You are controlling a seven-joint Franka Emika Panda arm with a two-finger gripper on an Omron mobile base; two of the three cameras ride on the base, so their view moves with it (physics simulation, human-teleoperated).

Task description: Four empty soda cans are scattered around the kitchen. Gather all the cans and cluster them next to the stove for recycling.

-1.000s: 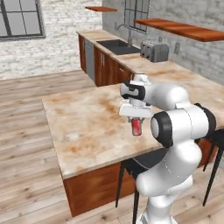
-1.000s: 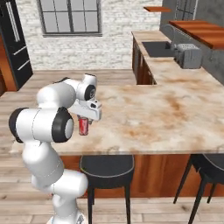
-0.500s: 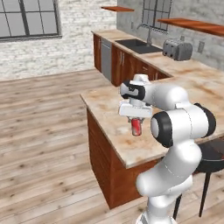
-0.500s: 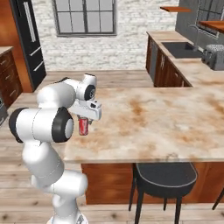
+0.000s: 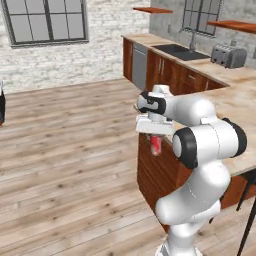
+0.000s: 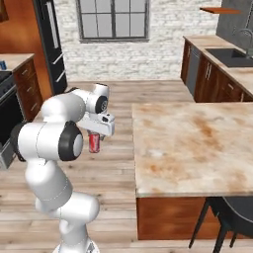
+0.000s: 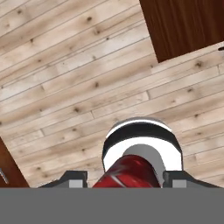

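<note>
1. Red soda can hangs upright from the gripper, its long axis running straight up and down, one end up in the fingers and the other pointing at the floor.
2. The gripper is closed on the can, jaws partly apart with the can between them; in the hand view the can sits between the two fingertips.
3. The can is in the air over the pale plank floor, just off the corner of the island counter, not touching it.
4. In the right base view the can hangs below the white hand, left of the counter's edge.
5. The counter has a mottled beige stone top on a red-brown wooden base.
6. Behind it, along the far wall, runs a second counter with a sink and a silver toaster.
7. A window sits in the white brick wall.
8. A tall black fridge stands at the left in the right base view.
9. A dark stool stands tucked beside the island's near side.
</note>
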